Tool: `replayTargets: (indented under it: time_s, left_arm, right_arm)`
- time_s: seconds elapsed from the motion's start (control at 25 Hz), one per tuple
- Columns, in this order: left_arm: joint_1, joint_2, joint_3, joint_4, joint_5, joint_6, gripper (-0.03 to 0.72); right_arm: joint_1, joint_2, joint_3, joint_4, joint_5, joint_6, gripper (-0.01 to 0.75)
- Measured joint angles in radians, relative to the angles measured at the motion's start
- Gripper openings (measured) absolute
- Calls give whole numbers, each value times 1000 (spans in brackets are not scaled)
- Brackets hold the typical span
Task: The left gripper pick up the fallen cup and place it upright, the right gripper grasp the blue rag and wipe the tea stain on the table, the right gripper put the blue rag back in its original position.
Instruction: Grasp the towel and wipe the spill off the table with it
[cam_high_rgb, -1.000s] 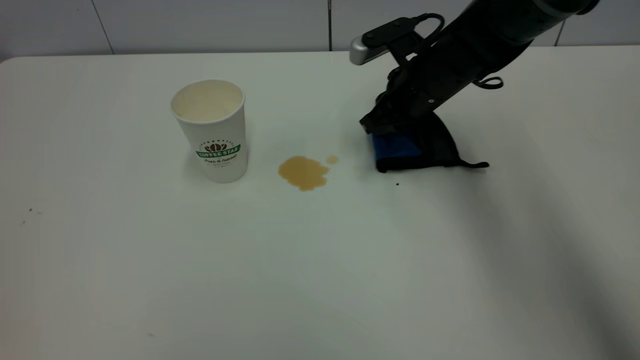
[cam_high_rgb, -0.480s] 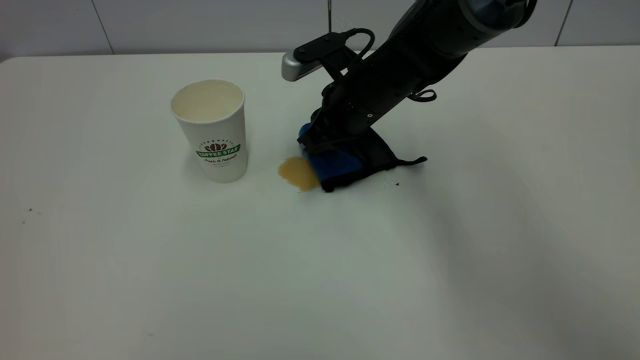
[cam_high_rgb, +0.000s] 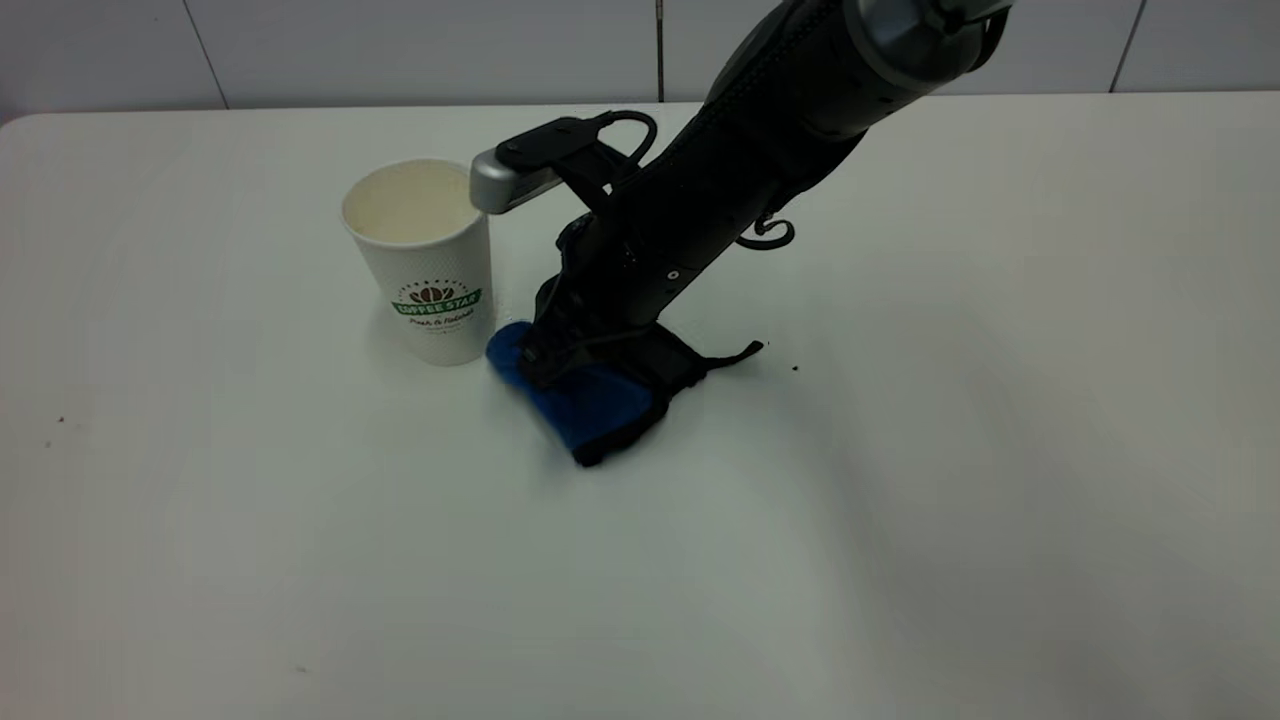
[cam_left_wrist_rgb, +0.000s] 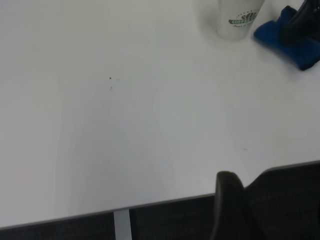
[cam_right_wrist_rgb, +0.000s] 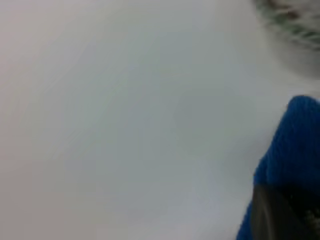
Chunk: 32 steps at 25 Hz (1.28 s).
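Note:
The cup (cam_high_rgb: 425, 262) stands upright on the table (cam_high_rgb: 300, 520), left of centre; it also shows in the left wrist view (cam_left_wrist_rgb: 237, 19). My right gripper (cam_high_rgb: 545, 355) is shut on the blue rag (cam_high_rgb: 585, 405) and presses it flat on the table right beside the cup's base. The rag lies where the tea stain was; no stain shows. The rag also shows in the left wrist view (cam_left_wrist_rgb: 295, 42) and the right wrist view (cam_right_wrist_rgb: 295, 145). My left gripper (cam_left_wrist_rgb: 230, 210) is held well above the level of the table, away from the cup.
A few tiny dark specks (cam_high_rgb: 795, 368) lie on the table right of the rag and at the far left (cam_high_rgb: 60, 420). A tiled wall (cam_high_rgb: 400, 50) runs behind the table's back edge.
My right gripper has dragged the blue rag leftward across the tea stain to the cup's base. The stain, visible before, no longer shows. The cup has not moved.

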Motion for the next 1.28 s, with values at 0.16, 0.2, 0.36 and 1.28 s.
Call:
replayTargets:
  time_s: [0.16,0.2,0.36,1.28]
  left_arm:
    - [0,0,0,0,0,0,443]
    - [0,0,0,0,0,0,443]
    - [0,0,0,0,0,0,443]
    - [0,0,0,0,0,1,443]
  right_arm:
    - [1,0,0,-141,125,35,26]
    - [0,0,0,-188,135,59,26]
    - [-12,0,0,-269,62,161,26]
    - [-125,2,0,-85,-438,156,27]
